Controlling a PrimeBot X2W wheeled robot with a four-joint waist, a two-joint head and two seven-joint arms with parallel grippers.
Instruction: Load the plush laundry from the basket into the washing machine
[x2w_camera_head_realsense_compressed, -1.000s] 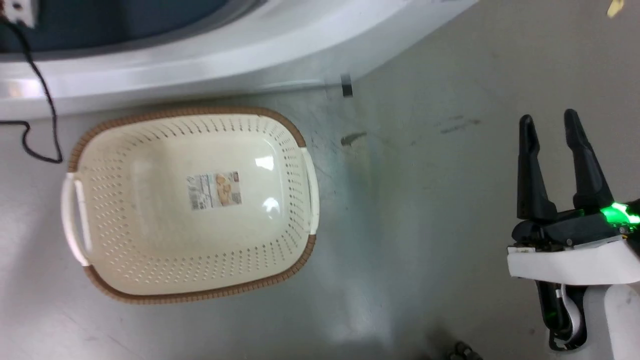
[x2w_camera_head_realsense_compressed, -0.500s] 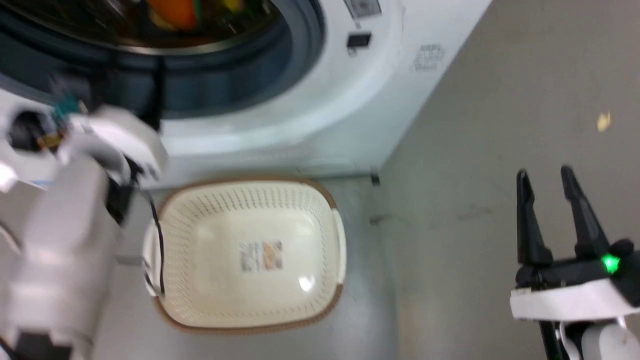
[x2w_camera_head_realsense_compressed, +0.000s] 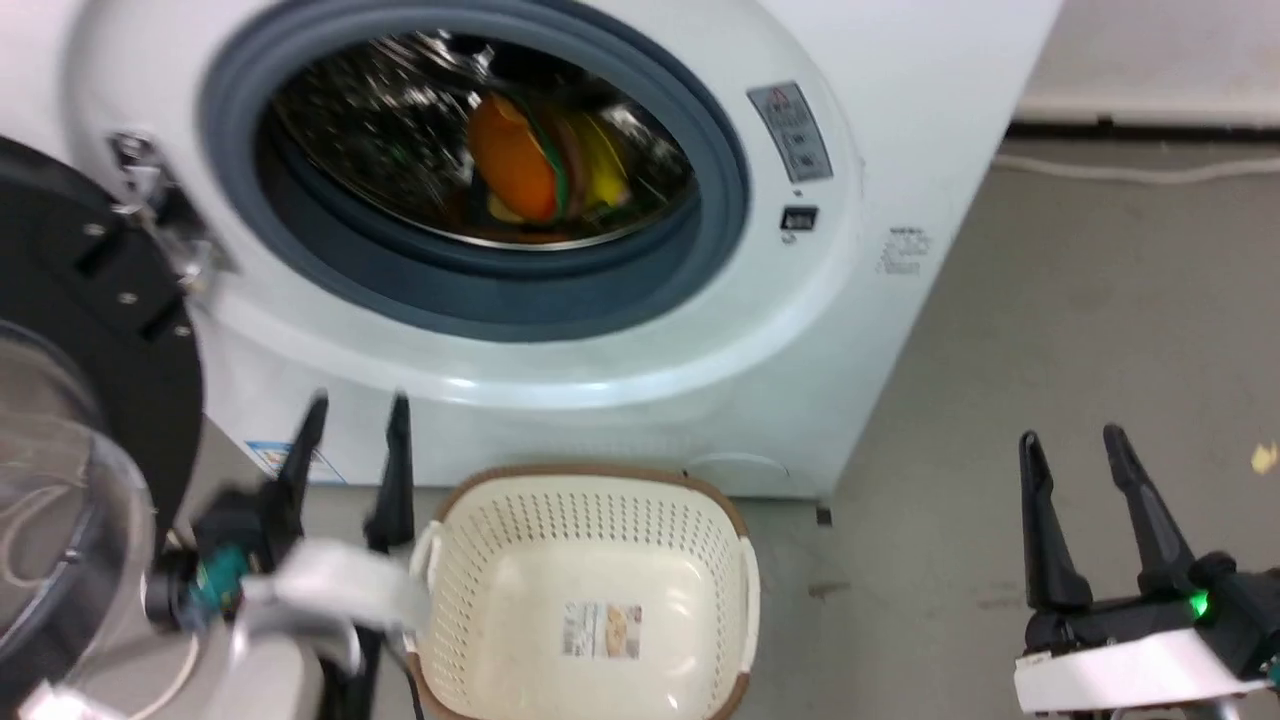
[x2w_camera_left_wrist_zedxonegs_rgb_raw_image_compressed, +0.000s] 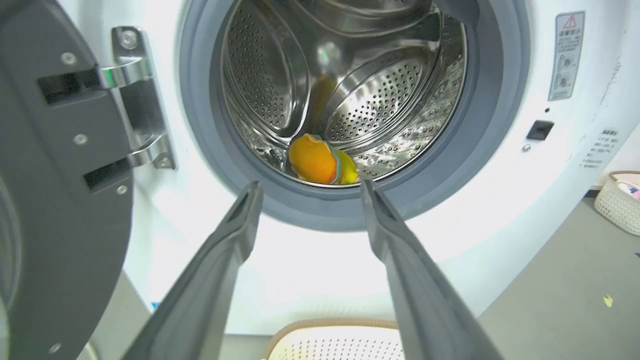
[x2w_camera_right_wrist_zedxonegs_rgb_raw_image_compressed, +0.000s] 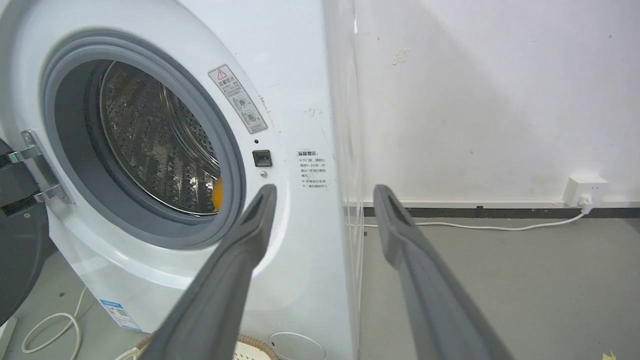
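Since half a second ago the head camera has tilted upward, and the left gripper (x2w_camera_head_realsense_compressed: 358, 405), then a blur up beside the gasket, has come down to 8 o'clock in the head view

Head view: the washing machine (x2w_camera_head_realsense_compressed: 620, 400) occupies 12 o'clock, with its door (x2w_camera_head_realsense_compressed: 90, 300) swung open at 9 o'clock. The plush toy (x2w_camera_head_realsense_compressed: 530, 160) lies inside the drum (x2w_camera_head_realsense_compressed: 400, 120), orange bun facing outward, green and yellow layers behind it. The basket (x2w_camera_head_realsense_compressed: 590, 520) stands on the floor (x2w_camera_head_realsense_compressed: 1080, 300) at 6 o'clock, close against the foot of the machine, with a paper label (x2w_camera_head_realsense_compressed: 602, 630) on its bottom. The left gripper's fingers are spread apart, just beside the basket's left handle. The right gripper (x2w_camera_head_realsense_compressed: 1070, 440) sits at 4 o'clock, fingers likewise spread, over the floor and well apart from the basket

Left wrist view: both fingers stand apart and point at the lower lip of the grey gasket (x2w_camera_left_wrist_zedxonegs_rgb_raw_image_compressed: 330, 215). The toy rests on the drum's bottom near the front, at 12 o'clock between the fingertips. The door hinge (x2w_camera_left_wrist_zedxonegs_rgb_raw_image_compressed: 140, 100) is at 10 o'clock, the basket's rim at 6 o'clock. A second small basket (x2w_camera_left_wrist_zedxonegs_rgb_raw_image_compressed: 620, 200) stands on the floor at 3 o'clock

Right wrist view: the fingers are spread, the left one across the machine's front panel, the right one across the floor. A sliver of orange shows inside the drum at 9 o'clock. A wall socket (x2w_camera_right_wrist_zedxonegs_rgb_raw_image_compressed: 585, 190) is at 3 o'clock, with a white cable (x2w_camera_right_wrist_zedxonegs_rgb_raw_image_compressed: 475, 227) running along the foot of the wall (x2w_camera_right_wrist_zedxonegs_rgb_raw_image_compressed: 475, 100)
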